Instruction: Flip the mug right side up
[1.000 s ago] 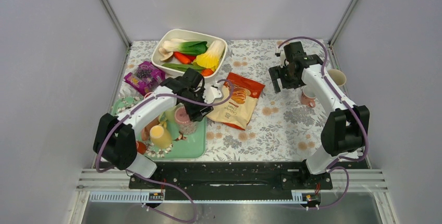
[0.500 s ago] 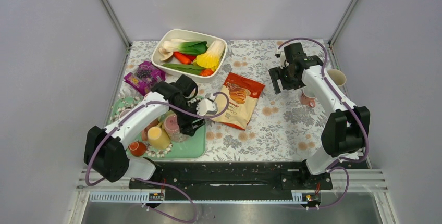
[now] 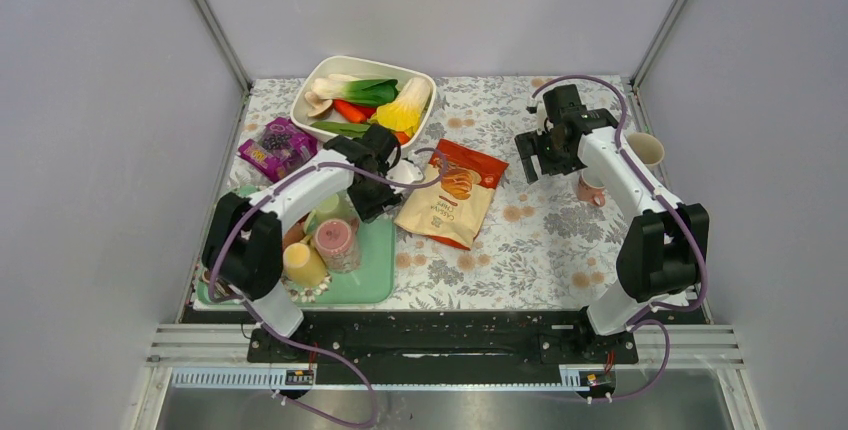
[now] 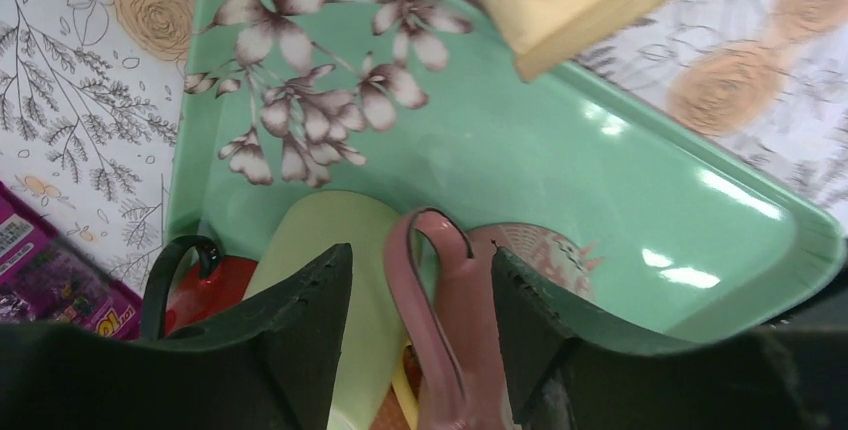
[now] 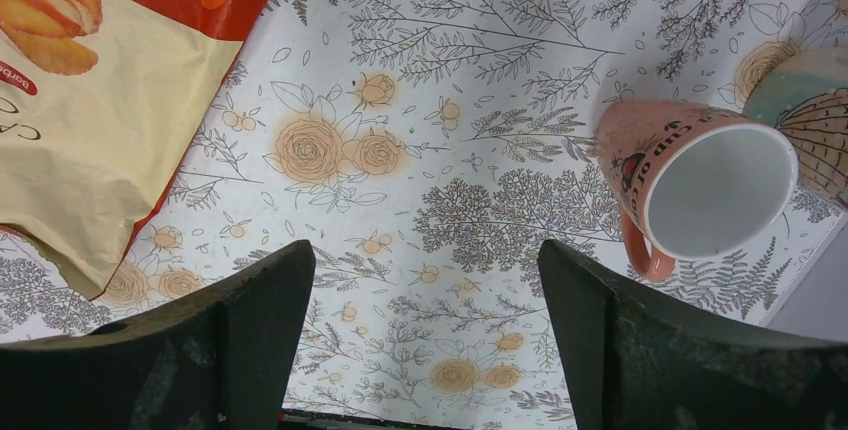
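Note:
A pink mug point(image 3: 338, 243) stands on the green tray point(image 3: 372, 275) among other mugs; its upper end shows as a pink disc. In the left wrist view its handle point(image 4: 430, 250) and body lie between and below my spread fingers. My left gripper point(image 3: 370, 200) point(image 4: 420, 260) is open and empty, just above and behind the mug. My right gripper point(image 3: 543, 155) point(image 5: 425, 260) is open and empty over the flowered cloth. A salmon mug point(image 3: 592, 188) point(image 5: 700, 185) sits to its right, white inside showing.
A yellow mug point(image 3: 305, 262), a pale green mug point(image 4: 330, 250) and a red mug point(image 4: 205, 285) crowd the tray. A chips bag point(image 3: 450, 193) lies mid-table. A white bowl point(image 3: 425, 78) of vegetables stands behind, a purple packet point(image 3: 275, 147) at left, and a beige cup point(image 3: 645, 148) at far right.
My left gripper nudged the pink mug down-left on the tray and drew back toward the bowl. The right arm has barely moved.

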Robot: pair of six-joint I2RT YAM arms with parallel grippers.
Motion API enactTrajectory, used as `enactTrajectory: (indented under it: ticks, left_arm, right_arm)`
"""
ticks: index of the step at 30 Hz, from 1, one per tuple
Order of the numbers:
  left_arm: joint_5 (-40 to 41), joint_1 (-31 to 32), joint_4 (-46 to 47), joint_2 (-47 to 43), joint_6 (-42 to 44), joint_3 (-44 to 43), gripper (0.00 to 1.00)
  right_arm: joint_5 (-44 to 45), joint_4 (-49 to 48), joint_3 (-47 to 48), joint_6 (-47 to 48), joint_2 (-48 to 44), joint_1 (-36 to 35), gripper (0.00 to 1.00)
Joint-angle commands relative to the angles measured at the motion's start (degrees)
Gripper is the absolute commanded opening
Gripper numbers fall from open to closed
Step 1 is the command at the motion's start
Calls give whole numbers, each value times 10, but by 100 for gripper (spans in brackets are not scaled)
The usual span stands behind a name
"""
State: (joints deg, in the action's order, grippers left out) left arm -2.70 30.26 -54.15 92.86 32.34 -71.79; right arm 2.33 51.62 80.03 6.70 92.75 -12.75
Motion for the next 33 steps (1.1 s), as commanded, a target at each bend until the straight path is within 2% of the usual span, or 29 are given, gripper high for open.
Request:
enactTrajectory:
  ticks: [1,4,9,13,19,23,25,29,31,33]
  left_arm:
    - [89,-8,8,39,-17,-43,55]
    - [94,-14,-19,65,-18,-51,53]
    - [33,-17,-75,79,-17,-44,48]
    - [30,-8,-87,70,-11,-21,45]
    - [-38,6,-110,55,-6,-3,42]
    - [-45,25,-111,54,4,17,42]
    - [-37,27,-108,52,10,24,45]
    - [32,29,-81,43,18,28,55]
    - [51,29,-82,43,18,25,56]
    - [54,29,-81,43,16,24,50]
  right_arm:
    - [-8,-20,-1,9,-24,-6,91]
    - [-11,-20,-2,10,-23,-6,91]
    - [-11,-20,-2,12,-25,-7,91]
    - [-12,-20,-1,13,-26,-7,91]
    - [-12,-20,-2,15,-26,-7,91]
    - [-15,-20,-2,16,-26,-8,92]
    - [-15,-20,-3,17,-27,-8,91]
    - [-17,-21,-3,16,-27,-8,92]
    - [-17,-21,-4,16,-26,-9,92]
    - [-16,-21,-5,17,-27,-9,92]
